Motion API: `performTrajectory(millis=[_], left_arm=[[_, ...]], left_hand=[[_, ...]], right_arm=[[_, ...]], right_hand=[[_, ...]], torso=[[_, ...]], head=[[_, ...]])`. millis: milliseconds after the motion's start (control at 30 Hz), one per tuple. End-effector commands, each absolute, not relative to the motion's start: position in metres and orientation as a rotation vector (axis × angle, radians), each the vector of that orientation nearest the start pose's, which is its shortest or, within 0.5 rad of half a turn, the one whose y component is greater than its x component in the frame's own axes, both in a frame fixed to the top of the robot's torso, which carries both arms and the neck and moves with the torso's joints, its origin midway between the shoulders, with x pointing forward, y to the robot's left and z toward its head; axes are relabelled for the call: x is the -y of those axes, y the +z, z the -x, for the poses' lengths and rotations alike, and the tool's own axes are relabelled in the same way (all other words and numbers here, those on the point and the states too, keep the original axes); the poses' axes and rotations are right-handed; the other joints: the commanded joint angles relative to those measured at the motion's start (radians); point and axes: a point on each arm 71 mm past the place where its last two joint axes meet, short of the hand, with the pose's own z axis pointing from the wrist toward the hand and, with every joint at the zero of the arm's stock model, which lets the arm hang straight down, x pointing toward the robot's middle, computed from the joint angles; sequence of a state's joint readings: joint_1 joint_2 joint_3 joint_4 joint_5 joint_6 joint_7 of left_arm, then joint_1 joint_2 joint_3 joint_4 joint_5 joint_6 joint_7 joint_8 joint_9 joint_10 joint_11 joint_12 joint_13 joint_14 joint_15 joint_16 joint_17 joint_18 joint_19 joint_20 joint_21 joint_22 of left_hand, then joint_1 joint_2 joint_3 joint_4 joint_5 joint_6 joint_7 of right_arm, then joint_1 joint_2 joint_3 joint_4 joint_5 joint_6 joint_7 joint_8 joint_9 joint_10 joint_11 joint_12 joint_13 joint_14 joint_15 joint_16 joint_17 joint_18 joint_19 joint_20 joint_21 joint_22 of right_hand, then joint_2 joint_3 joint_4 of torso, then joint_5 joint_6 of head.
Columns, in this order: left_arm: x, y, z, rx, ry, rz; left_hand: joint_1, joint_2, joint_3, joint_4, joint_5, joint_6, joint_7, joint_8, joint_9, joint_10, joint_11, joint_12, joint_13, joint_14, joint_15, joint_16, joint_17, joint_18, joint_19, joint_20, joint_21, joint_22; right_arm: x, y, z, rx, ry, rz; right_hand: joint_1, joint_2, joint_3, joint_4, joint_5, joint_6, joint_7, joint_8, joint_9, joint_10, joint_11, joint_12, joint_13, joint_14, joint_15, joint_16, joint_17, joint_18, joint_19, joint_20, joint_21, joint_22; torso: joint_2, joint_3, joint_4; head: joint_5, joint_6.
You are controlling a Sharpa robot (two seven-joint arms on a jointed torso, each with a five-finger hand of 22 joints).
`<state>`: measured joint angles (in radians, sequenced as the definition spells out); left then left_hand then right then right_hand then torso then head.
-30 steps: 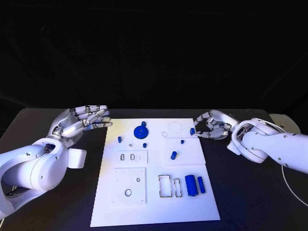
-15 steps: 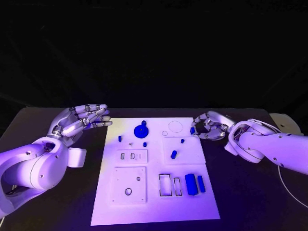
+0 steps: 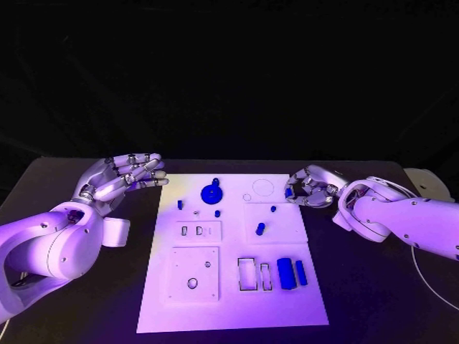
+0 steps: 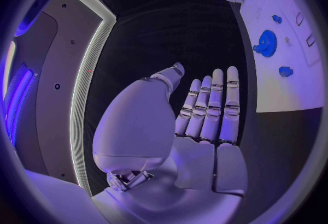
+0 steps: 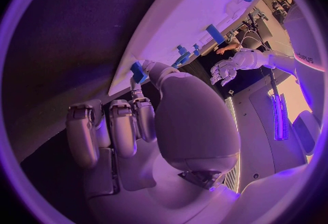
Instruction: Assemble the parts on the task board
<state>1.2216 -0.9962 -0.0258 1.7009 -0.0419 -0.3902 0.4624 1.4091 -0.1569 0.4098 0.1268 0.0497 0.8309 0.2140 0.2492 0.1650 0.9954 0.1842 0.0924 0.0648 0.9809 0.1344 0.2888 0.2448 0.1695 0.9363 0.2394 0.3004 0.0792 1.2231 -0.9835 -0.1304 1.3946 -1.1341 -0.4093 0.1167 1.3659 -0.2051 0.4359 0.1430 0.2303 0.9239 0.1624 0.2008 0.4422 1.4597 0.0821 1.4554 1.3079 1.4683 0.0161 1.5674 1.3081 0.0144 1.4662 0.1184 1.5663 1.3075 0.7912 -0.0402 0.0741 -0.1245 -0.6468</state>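
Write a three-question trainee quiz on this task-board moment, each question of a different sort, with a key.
1. True or false: the left hand is holding a blue part.
2. Multiple choice: where is the right hand? A) at the far right edge of the task board; B) over the board's near edge; C) off the table.
3. Short answer: which blue part lies nearest the round blue gear: the small peg just nearer the robot, or the big blue block?

Key
1. False: its fingers are spread, holding nothing, over the black table beside the board.
2. A; a small blue piece sits at its fingertips there.
3. The small peg.
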Motion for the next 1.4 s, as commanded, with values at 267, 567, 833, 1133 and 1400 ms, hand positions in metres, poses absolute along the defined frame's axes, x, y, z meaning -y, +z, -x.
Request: performTrajectory(millis=[267, 567, 833, 1133, 1400], left_arm=[[-0.237, -0.143, -0.461, -1.301, -1.557, 1.017], [-0.238, -0.143, -0.462, -1.3, -1.553, 1.018], [-0.239, -0.143, -0.462, -1.301, -1.552, 1.019], [-0.236, -0.143, -0.462, -1.302, -1.556, 1.018], [-0.23, -0.144, -0.465, -1.308, -1.566, 1.015]], left_hand=[[-0.007, -0.002, 0.002, -0.006, 0.002, -0.007, 0.026, -0.002, -0.001, 0.0, 0.003, -0.006, 0.002, -0.001, 0.004, -0.004, 0.002, 0.014, 0.006, 0.002, -0.004, -0.001], [-0.007, -0.002, 0.002, -0.006, 0.002, -0.007, 0.026, -0.002, -0.001, 0.0, 0.003, -0.006, 0.002, -0.001, 0.004, -0.004, 0.002, 0.014, 0.006, 0.002, -0.004, -0.001], [-0.007, -0.002, 0.002, -0.006, 0.002, -0.007, 0.026, -0.002, -0.001, 0.0, 0.003, -0.006, 0.002, -0.001, 0.004, -0.004, 0.002, 0.014, 0.006, 0.002, -0.004, -0.001], [-0.007, -0.001, 0.004, -0.007, 0.002, -0.007, 0.026, -0.002, -0.001, 0.002, 0.002, -0.007, 0.002, 0.0, 0.004, -0.005, 0.003, 0.014, 0.006, 0.002, -0.004, -0.002], [-0.007, -0.001, 0.004, -0.008, 0.002, -0.006, 0.026, -0.002, -0.001, 0.002, 0.002, -0.007, 0.002, 0.0, 0.004, -0.005, 0.003, 0.014, 0.007, 0.002, -0.004, -0.002]], right_arm=[[0.313, -0.2, -0.492, -1.614, 0.634, -0.142], [0.312, -0.197, -0.492, -1.565, 0.635, -0.162], [0.301, -0.19, -0.485, -1.536, 0.644, -0.181], [0.251, -0.164, -0.469, -1.528, 0.685, -0.109], [0.186, -0.15, -0.455, -1.52, 0.754, -0.003]], right_hand=[[0.008, 0.035, 0.034, -0.016, -0.019, 0.051, -0.024, 0.041, 0.022, 0.017, -0.023, 0.016, 0.162, 0.103, -0.023, 0.003, 0.263, -0.014, 0.105, -0.015, 0.004, 0.263], [0.008, 0.06, 0.059, -0.035, -0.028, 0.076, -0.044, 0.081, 0.049, 0.029, -0.04, 0.026, 0.173, 0.103, -0.038, 0.003, 0.263, -0.014, 0.105, -0.029, 0.004, 0.263], [-0.009, 0.087, 0.078, -0.042, 0.012, 0.062, -0.05, 0.106, 0.074, 0.025, -0.047, 0.019, 0.167, 0.103, -0.046, 0.003, 0.263, -0.014, 0.105, -0.039, 0.004, 0.263], [-0.044, 0.105, 0.081, -0.025, -0.017, 0.044, -0.052, 0.121, 0.091, 0.028, -0.049, 0.018, 0.168, 0.103, -0.047, 0.003, 0.263, -0.014, 0.105, -0.04, 0.004, 0.263], [-0.057, 0.109, 0.084, -0.017, -0.014, 0.04, -0.052, 0.126, 0.096, 0.026, -0.049, 0.015, 0.165, 0.103, -0.048, 0.003, 0.263, -0.014, 0.105, -0.041, 0.004, 0.263]], torso=[[0.0, 0.0019, -0.0006], [0.0, 0.0023, -0.0019], [-0.002, 0.0011, -0.0036], [-0.007, -0.0011, -0.0018], [-0.013, -0.0042, 0.0056]], head=[[0.0, -0.001], [-0.003, -0.003], [-0.004, -0.005], [-0.001, -0.007], [0.016, -0.016]])
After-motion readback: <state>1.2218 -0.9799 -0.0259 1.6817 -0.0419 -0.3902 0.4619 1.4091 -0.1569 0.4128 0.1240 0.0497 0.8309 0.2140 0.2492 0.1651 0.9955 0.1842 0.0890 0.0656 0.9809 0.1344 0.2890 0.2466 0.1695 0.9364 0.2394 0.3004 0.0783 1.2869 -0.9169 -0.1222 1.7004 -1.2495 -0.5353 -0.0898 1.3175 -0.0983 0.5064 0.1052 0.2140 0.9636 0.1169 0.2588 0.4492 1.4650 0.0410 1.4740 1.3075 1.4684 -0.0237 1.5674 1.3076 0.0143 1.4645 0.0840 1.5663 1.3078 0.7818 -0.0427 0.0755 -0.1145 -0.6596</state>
